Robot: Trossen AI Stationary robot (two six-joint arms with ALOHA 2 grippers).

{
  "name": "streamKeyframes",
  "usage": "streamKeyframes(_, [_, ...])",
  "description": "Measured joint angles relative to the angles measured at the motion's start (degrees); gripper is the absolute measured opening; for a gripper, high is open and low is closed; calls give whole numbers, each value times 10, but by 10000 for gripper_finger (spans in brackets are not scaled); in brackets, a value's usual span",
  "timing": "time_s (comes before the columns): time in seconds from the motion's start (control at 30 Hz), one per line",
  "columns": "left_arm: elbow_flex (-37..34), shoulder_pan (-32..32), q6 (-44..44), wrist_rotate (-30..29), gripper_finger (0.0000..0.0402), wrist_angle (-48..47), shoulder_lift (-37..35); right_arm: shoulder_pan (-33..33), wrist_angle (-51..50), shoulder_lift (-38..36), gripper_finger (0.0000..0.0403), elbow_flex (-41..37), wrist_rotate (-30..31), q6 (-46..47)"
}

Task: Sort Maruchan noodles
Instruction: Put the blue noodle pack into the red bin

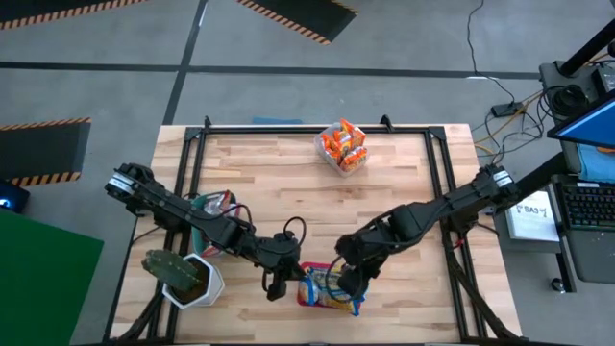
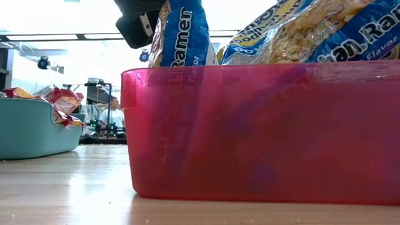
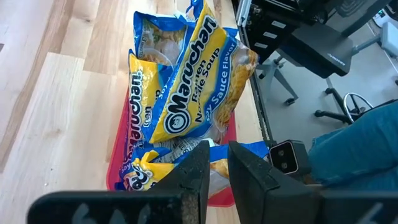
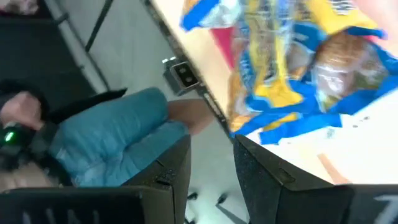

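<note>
A translucent red bin (image 2: pixel 262 131) fills most of the frame, standing on the pale wooden table (image 2: pixel 62 187), with blue-and-yellow Maruchan noodles (image 2: pixel 181 34) sticking up above its rim and more packets (image 2: pixel 312 28) leaning beside them. A dark piece of an arm (image 2: pixel 134 22) hangs just left of the upright packet, though which arm it is cannot be told here. To the left sits a teal bin (image 2: pixel 31 128) holding red crinkly packets (image 2: pixel 62 100), and a person (image 2: pixel 112 115) sits far back in the room.

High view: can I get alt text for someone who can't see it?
Both arms reach over a red bin of blue-and-yellow noodle packets at the table's near edge, left hand beside it and right hand over its right part. A clear bin of orange packets sits at the far edge.
</note>
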Motion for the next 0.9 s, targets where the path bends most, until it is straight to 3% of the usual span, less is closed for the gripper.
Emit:
streamKeyframes(0.23, [0,-2,1,0,39,-2,0,16,1,0,115,0,50,56])
streamKeyframes(0.37, [0,-6,-6,0,39,-2,0,21,1,0,141,0,60,76])
streamKeyframes(0.67, [0,-13,-14,0,39,-2,0,52,1,0,202,-6,171,128])
streamKeyframes(0.9, [0,-12,-14,-15,39,0,0,72,10,21,202,-16,209,171])
